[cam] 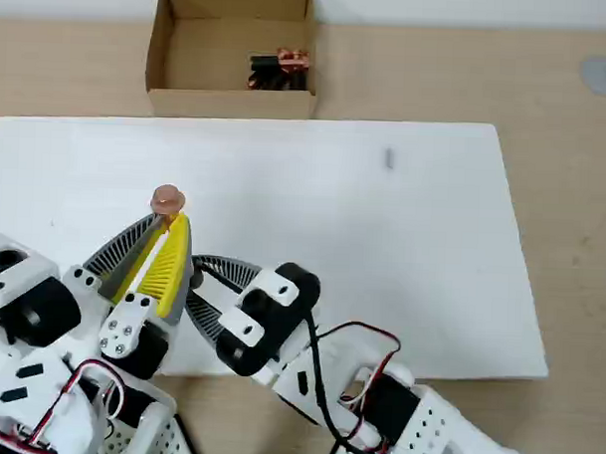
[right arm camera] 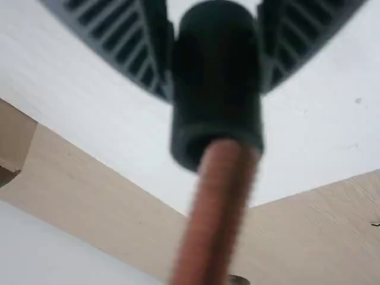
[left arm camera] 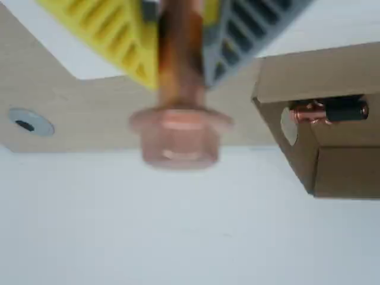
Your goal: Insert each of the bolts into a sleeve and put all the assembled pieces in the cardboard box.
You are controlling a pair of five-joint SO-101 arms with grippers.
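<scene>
My left gripper (cam: pixel 171 222), with one yellow and one grey finger, is shut on a copper bolt (cam: pixel 168 198) whose flanged head pokes out past the fingertips. In the left wrist view the bolt (left arm camera: pixel 180 119) hangs between the fingers of that gripper (left arm camera: pixel 178 59). My right gripper (cam: pixel 194 273) sits close beside the left one, pointing at it. It (right arm camera: pixel 215 53) is shut on a black sleeve (right arm camera: pixel 217 89), and a copper threaded shaft (right arm camera: pixel 208 225) sticks out of the sleeve's end. The cardboard box (cam: pixel 228 103) stands at the back and holds assembled pieces (cam: pixel 279 69), one also showing as a copper-and-black piece (left arm camera: pixel 329 111).
A white mat (cam: pixel 382 250) covers the wooden table, with a small grey mark (cam: pixel 389 158) on it. A metal grommet (cam: pixel 604 73) sits in the tabletop at the far right. Both arm bases crowd the front edge.
</scene>
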